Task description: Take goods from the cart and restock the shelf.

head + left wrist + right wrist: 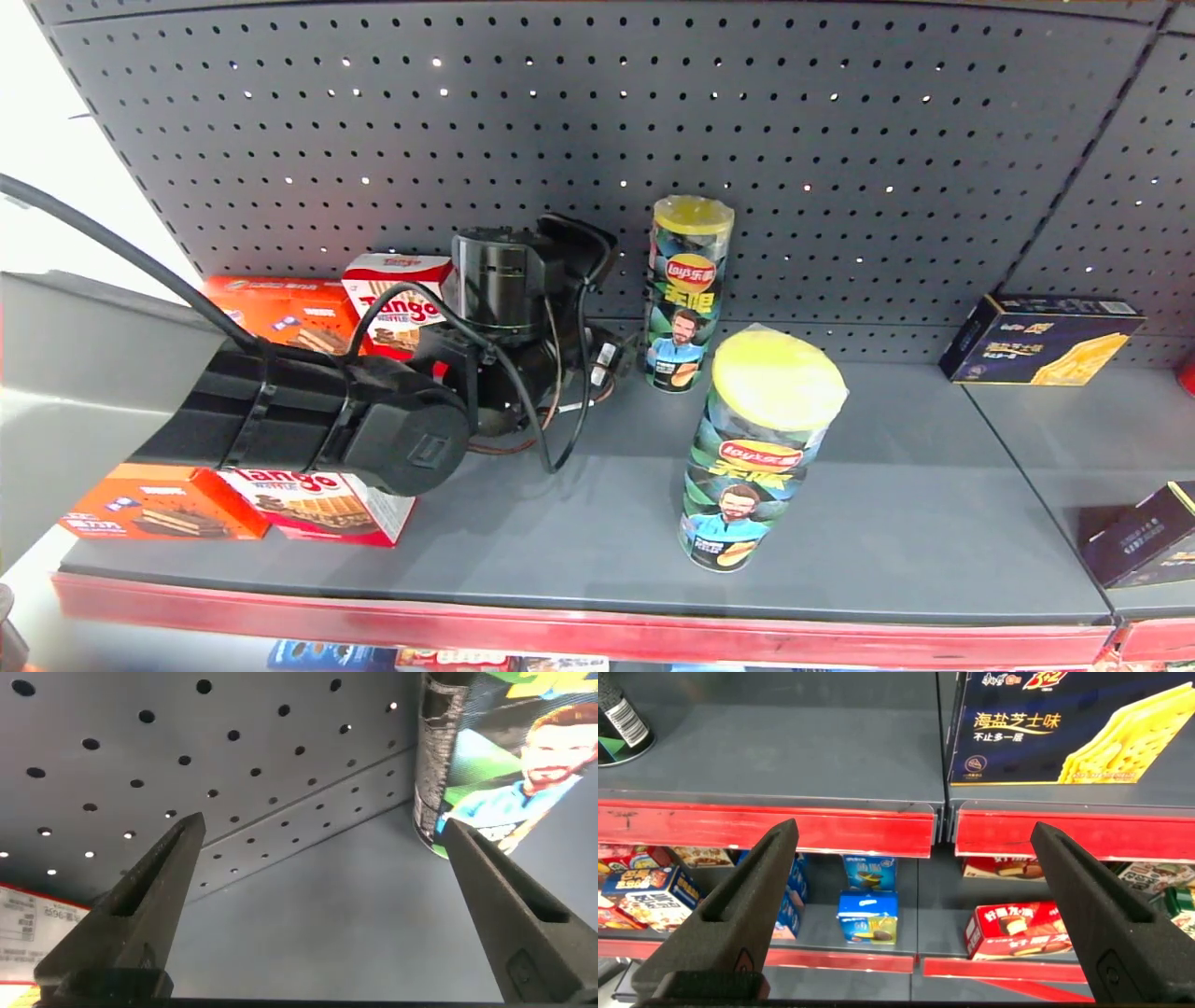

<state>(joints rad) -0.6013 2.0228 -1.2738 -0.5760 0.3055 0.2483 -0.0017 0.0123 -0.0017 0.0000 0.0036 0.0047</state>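
Grey shelf point(579, 523), pegboard point(840, 140) behind; far chip can point(686, 294) and near chip can point(756, 448) upright mid-shelf; wafer boxes point(317, 504) left; left tool point(320, 831) released beside far chip can; right tool point(915, 831) released at shelf's front.

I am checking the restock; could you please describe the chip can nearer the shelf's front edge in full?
The front chip can is a tall cylinder with a glossy yellow lid. Its printed wrap shows dark green patterns, a red logo and a cartoon bearded man in blue. It stands upright on the grey shelf, apart from the rear can; only the shelf touches it.
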